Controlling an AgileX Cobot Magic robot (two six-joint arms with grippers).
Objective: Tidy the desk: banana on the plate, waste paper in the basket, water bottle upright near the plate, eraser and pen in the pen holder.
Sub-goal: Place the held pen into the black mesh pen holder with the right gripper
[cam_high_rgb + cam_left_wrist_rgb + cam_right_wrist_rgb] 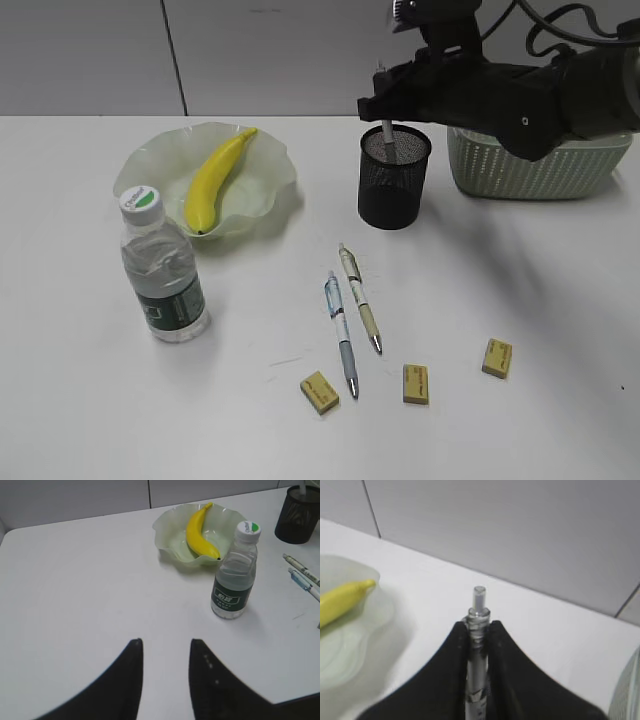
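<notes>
The banana [216,178] lies on the pale green plate [262,208]. The water bottle [162,270] stands upright in front of the plate. My right gripper [383,100] is shut on a grey pen [478,645], held upright with its lower end inside the black mesh pen holder [394,178]. Two more pens [341,330] [359,297] lie on the desk [500,280], with three yellow erasers [319,392] [416,383] [497,357] near the front. The basket [520,170] stands behind my right arm. No waste paper shows. My left gripper [165,645] is open and empty over bare desk.
A grey wall runs behind the desk. In the left wrist view the plate [170,540], banana [197,532] and bottle [234,575] sit ahead to the right, with the pen holder [298,512] at the far right.
</notes>
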